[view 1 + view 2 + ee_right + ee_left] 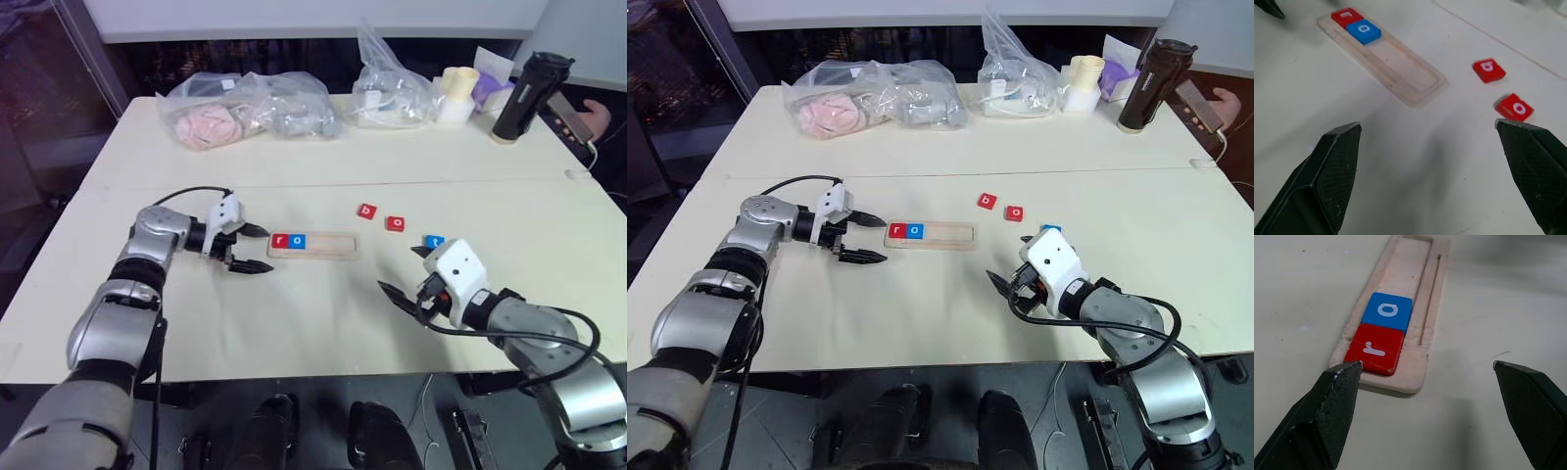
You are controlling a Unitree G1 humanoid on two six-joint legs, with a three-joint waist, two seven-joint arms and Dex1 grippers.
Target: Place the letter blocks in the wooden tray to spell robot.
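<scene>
Matte cream table [323,304] bears narrow pale-wood tray [328,248].

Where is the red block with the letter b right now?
The red b block lies loose on the table, in the head views beyond the wooden tray's right end, just left of the red o block.

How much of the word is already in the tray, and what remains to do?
Done: the red r and blue o sit side by side at the left end of the wooden tray. In hand: nothing; the left hand and right hand are both open and empty. Left: the red b, red o and blue t lie on the table.
</scene>
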